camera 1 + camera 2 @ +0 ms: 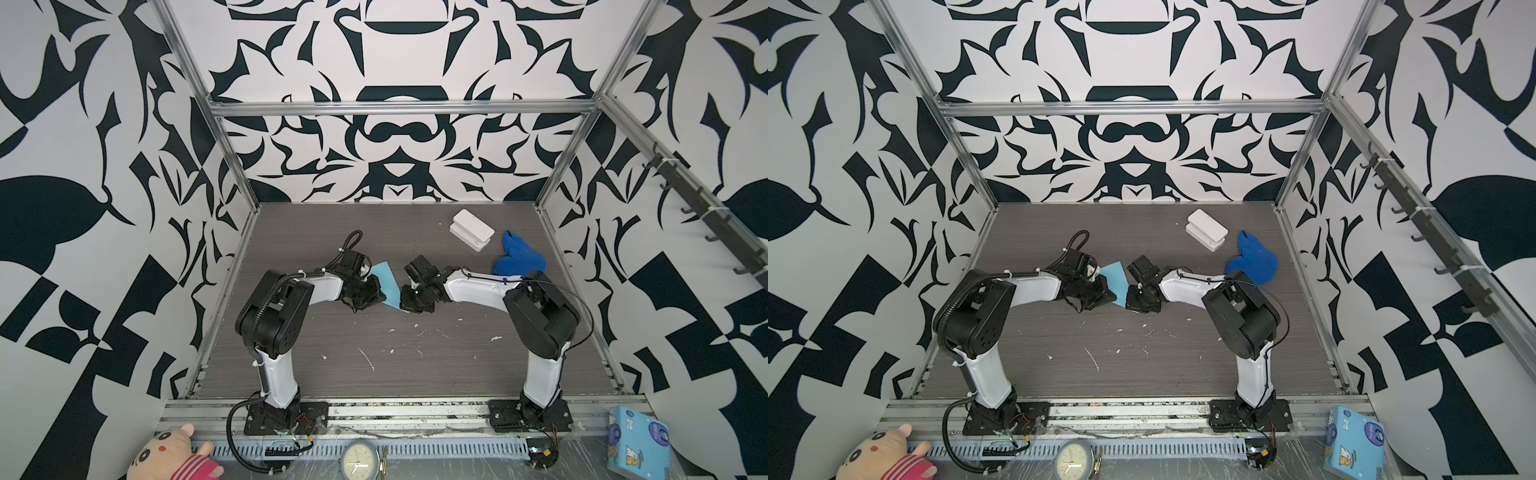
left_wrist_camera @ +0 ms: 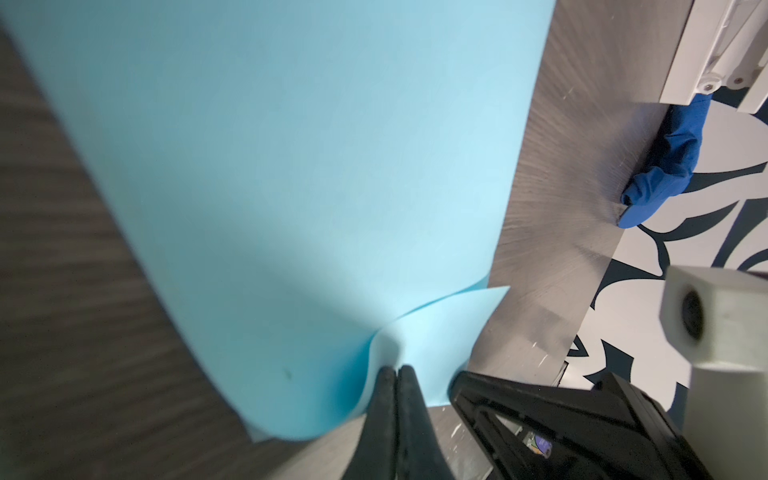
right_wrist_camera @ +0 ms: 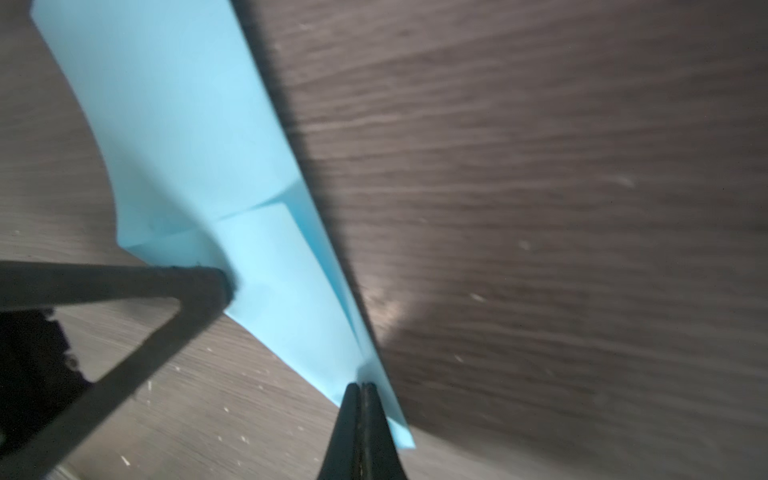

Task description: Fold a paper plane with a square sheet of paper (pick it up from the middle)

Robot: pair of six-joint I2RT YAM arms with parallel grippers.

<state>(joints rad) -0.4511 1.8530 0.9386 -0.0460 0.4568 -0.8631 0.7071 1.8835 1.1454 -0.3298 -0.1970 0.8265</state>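
in both top views, a thin matte light-blue square sheet of paper (image 1: 384, 284) (image 1: 1116, 279) was seen near the middle of the dark wood-grain counter (image 1: 415, 374), spanned between the left fingers (image 1: 374, 297) and the right fingers (image 1: 404, 305). from there it could not be told how tightly either pair was closed. a darker royal-blue cloth lump (image 1: 519, 259) and a white hinged plastic case (image 1: 471, 235) were lying well apart from the sheet, toward the back right.

in the left wrist view, the left fingers (image 2: 392, 386) were found clenched on the sheet near one edge. the paper was curled and buckled just at the pinch. the rest was spread wide ahead and appeared to lie on the counter.

in the right wrist view, the right fingers (image 3: 359, 395) were seen pressed together on a narrow end of the sheet. overlapped layers and a crease were visible there, so some folding was judged to be done, though no pointed dart was formed. the tip of the left fingers (image 3: 199, 286) was seen against the sheet's other side.

the sheet was judged to be very light and limp, easily creased or torn, with layers that could slide over each other. hold was judged best taken at the edges close to the fold line, with all layers pinched together and the span kept only gently taut. a hard pull was expected to tear it or to set a stray crease.
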